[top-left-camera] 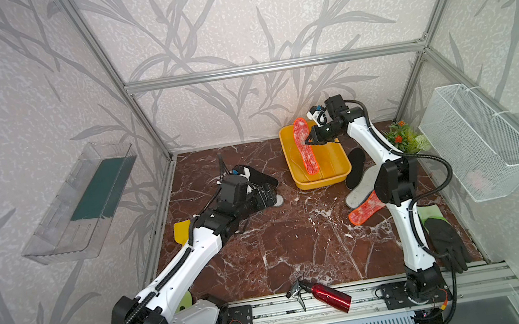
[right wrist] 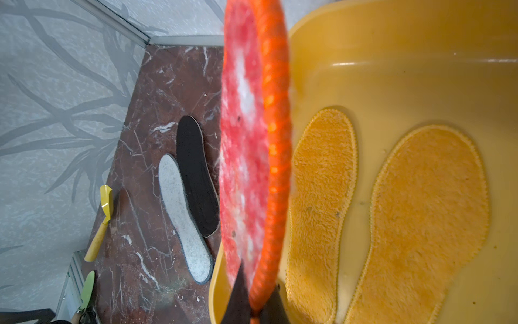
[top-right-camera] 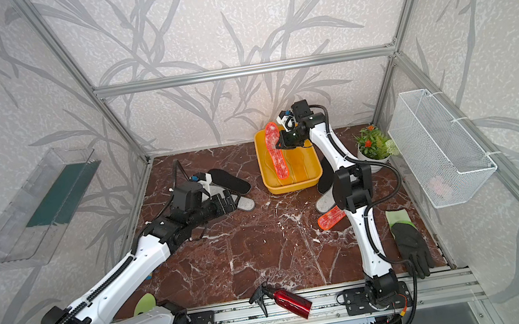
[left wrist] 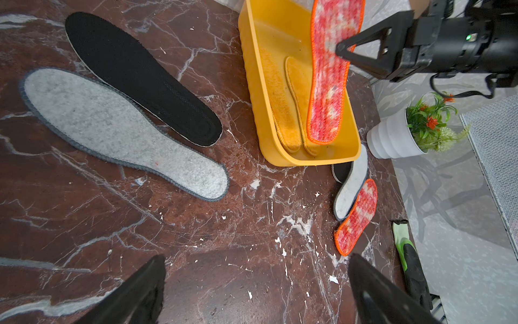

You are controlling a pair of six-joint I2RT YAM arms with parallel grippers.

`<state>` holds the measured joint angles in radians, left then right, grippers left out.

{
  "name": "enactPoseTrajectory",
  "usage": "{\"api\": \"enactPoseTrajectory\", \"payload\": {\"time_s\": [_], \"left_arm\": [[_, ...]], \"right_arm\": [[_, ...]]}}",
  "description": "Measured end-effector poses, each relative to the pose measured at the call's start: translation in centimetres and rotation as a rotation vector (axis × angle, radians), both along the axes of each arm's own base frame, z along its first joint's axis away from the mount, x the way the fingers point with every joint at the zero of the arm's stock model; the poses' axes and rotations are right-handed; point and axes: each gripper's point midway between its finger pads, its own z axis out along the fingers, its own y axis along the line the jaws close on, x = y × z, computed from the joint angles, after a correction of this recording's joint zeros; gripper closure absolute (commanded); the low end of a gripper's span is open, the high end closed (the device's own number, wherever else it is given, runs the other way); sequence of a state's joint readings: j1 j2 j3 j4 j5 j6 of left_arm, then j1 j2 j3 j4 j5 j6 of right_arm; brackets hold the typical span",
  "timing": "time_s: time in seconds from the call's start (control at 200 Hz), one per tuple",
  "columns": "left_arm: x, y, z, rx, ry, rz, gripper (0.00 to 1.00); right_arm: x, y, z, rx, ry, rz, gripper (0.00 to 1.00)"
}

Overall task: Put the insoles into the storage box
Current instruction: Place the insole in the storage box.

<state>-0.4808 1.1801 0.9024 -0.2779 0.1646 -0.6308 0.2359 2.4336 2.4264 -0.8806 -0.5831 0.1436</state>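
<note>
You have 2 of the 8 stowed: the plush yellow-orange insoles [right wrist: 322,196] lie flat on the floor of the storage box [left wrist: 253,73], a glossy hard-plastic tub with rounded corners. Your right pincer [top-left-camera: 308,142] is clamped tight on the stitched edge of a fuzzy red-orange mottled insole [left wrist: 330,78], which hangs tilted beneath it, low end inside the tub, so releasing looks like the step in hand. 5 remain on the marbled table [left wrist: 84,224]. A grey felt insole [left wrist: 112,129] and a black insole [left wrist: 140,75] lie just ahead of your left pincer [left wrist: 256,261], which gapes wide and empty. A second black insole [left wrist: 340,171], second grey insole [left wrist: 350,193] and second red-orange insole [left wrist: 357,218] overlap well behind the right pincer.
</note>
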Motion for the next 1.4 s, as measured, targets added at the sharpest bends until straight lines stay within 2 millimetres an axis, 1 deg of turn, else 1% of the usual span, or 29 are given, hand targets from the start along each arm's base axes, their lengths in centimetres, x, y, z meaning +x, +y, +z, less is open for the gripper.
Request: {"api": "enactPoseTrajectory", "payload": {"time_s": [0.13,0.21,0.465,0.565,0.74,0.885,1.255,1.4], "left_arm": [[0.1,0.2,0.1,0.001,-0.002,0.004,0.01],[0.3,0.2,0.3,0.000,-0.006,0.006,0.01],[0.6,0.1,-0.1,0.007,0.012,0.005,0.01],[0.7,0.0,-0.2,0.008,0.015,0.000,0.01],[0.7,0.1,-0.2,0.008,0.016,0.000,0.01],[0.7,0.1,-0.3,0.008,0.021,-0.002,0.01],[0.7,0.3,-0.5,0.016,0.027,-0.001,0.01],[0.7,0.3,-0.5,0.016,0.027,-0.001,0.01]], "right_arm": [[-0.4,0.1,-2.9,-0.043,0.051,0.008,1.00],[-0.6,0.1,-3.9,-0.075,0.065,0.012,1.00],[-1.0,0.1,-4.6,-0.118,0.074,0.013,1.00],[-0.5,0.2,-5.0,-0.119,0.071,0.011,1.00],[0.1,0.4,-6.7,-0.117,0.095,-0.002,1.00],[0.7,0.6,-7.6,-0.110,0.106,-0.018,1.00],[1.1,0.8,-7.9,-0.103,0.115,-0.036,1.00],[1.1,1.0,-8.5,-0.113,0.117,-0.035,1.00]]}}
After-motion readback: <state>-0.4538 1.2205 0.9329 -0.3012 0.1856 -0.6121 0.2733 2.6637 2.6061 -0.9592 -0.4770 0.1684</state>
